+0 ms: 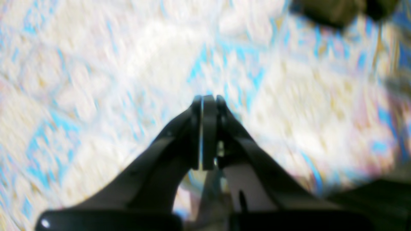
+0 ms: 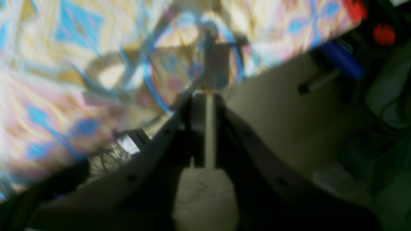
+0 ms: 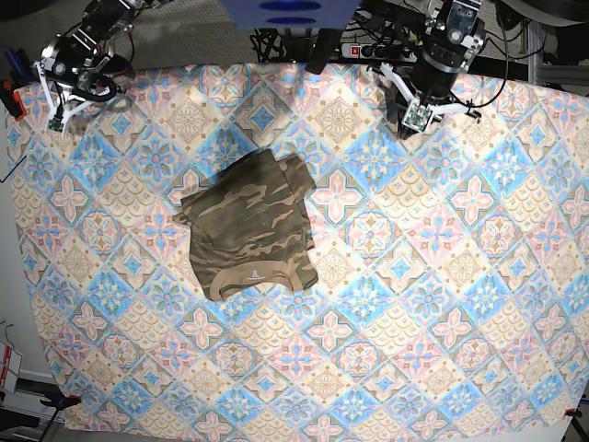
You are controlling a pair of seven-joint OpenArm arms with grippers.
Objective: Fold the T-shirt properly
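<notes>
The T-shirt (image 3: 248, 226) lies folded into a compact camouflage bundle left of the table's middle, its tan neckband and small white label toward the near side. My left gripper (image 3: 414, 118) hovers at the far right of the table, well apart from the shirt. In its wrist view the left gripper (image 1: 207, 98) is shut, nothing between its fingers, over the patterned cloth. My right gripper (image 3: 57, 118) sits at the far left corner, also apart from the shirt. The right wrist view shows the right gripper (image 2: 207, 93) shut and holding nothing, by the table's edge.
A blue, pink and cream tile-patterned cloth (image 3: 442, 304) covers the whole table. Cables and a power strip (image 3: 377, 51) run along the far edge. A blurred dark olive patch (image 1: 334, 11) shows at the top right of the left wrist view. Floor (image 2: 289, 106) lies beyond the table's edge.
</notes>
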